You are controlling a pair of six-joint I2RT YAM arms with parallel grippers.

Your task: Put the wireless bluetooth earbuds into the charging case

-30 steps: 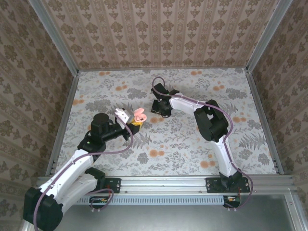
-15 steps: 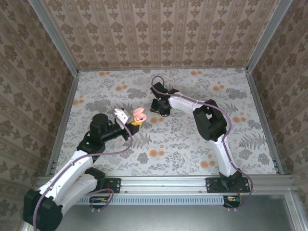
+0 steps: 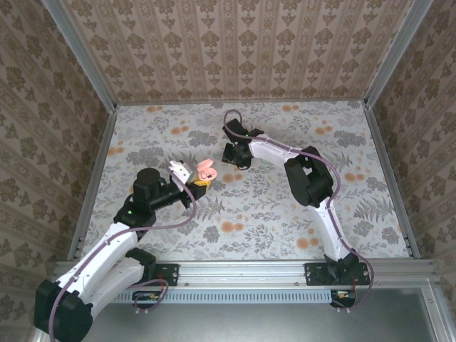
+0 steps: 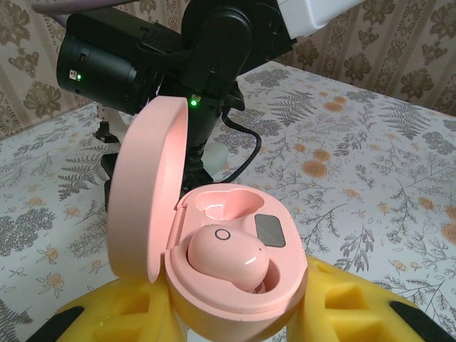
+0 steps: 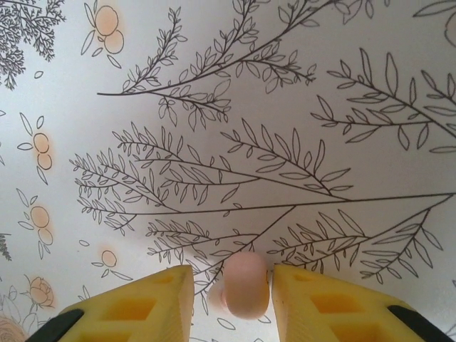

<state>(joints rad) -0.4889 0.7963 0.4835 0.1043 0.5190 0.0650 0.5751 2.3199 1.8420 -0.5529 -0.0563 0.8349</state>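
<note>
Patterned wallpaper walls [image 3: 235,43] are boxing in the floral counter [image 3: 271,206] on 3 sides. L tool [image 3: 199,181] is clamping tight on the pink charging case [image 4: 149,192], lid standing open, w/ seated earbud [image 4: 228,258] lying in its well. R tool [image 5: 231,296] is hanging low over the counter, pads straddling the loose earbud [image 5: 246,285]; can't tell if it's pinching it.

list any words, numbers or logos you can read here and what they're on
No words or numbers can be read.
The seated earbud in the pink case: only a small ring mark.
The black arm housing: a pale mark, too blurred to read.
The other earbud: blank.
</note>
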